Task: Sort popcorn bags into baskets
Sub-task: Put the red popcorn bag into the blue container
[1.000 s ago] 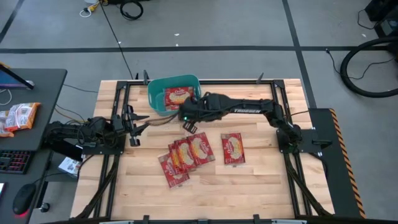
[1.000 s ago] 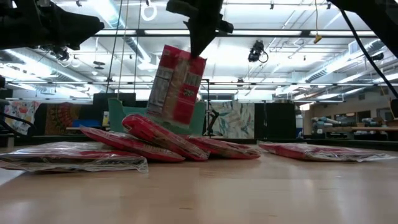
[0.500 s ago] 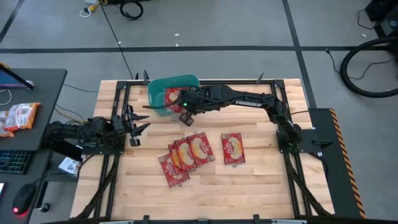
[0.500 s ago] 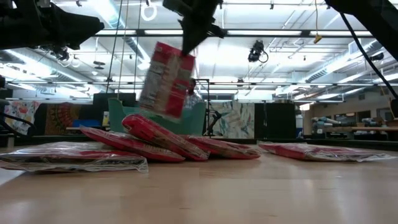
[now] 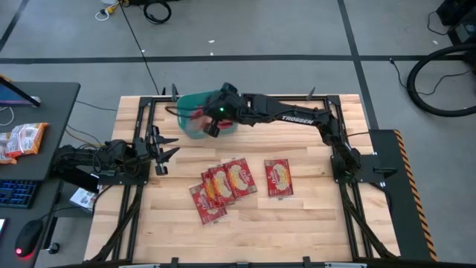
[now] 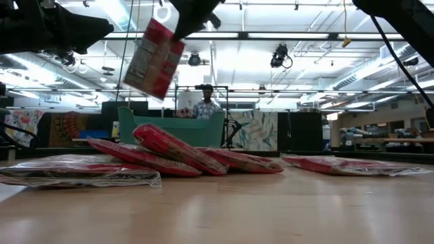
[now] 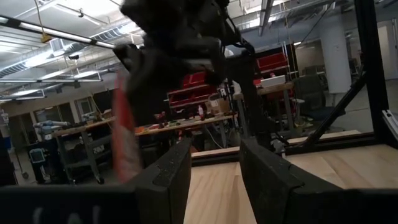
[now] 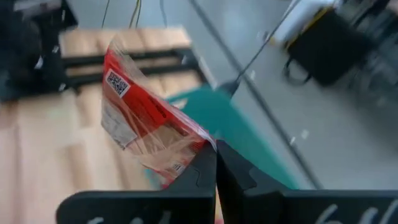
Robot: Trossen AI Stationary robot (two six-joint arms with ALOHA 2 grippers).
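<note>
My right gripper [image 5: 211, 121] reaches across the table's far side and is shut on one red popcorn bag [image 5: 194, 123], over the teal-blue tub [image 5: 187, 102]. In the low view the bag [image 6: 154, 58] hangs high above the tub [image 6: 173, 127]. Several more red bags lie overlapped in a pile [image 5: 223, 186], and one lies flat on its own [image 5: 278, 177]. My left gripper [image 5: 164, 151] waits open near the table's left edge, touching nothing. My right gripper pinches the popcorn bag between its two shut fingers [image 8: 205, 171] at one edge, near a corner [image 8: 200, 143]. The bag is lifted clear and hangs tilted away from the fingers, with its printed back [image 8: 127, 115] showing.
Orange-and-white snack packets [image 5: 22, 140] lie on the side desk left of the table. The table's metal frame [image 5: 141, 119] runs beside the tub. A person [image 6: 203, 105] stands in the room beyond the table. Bare wood [image 5: 297, 223] lies toward the near edge.
My right gripper has carried the bag from above the pile toward the far-left, over the tub, staying shut on it. The bag has risen and swung, tilting more as it moved.
</note>
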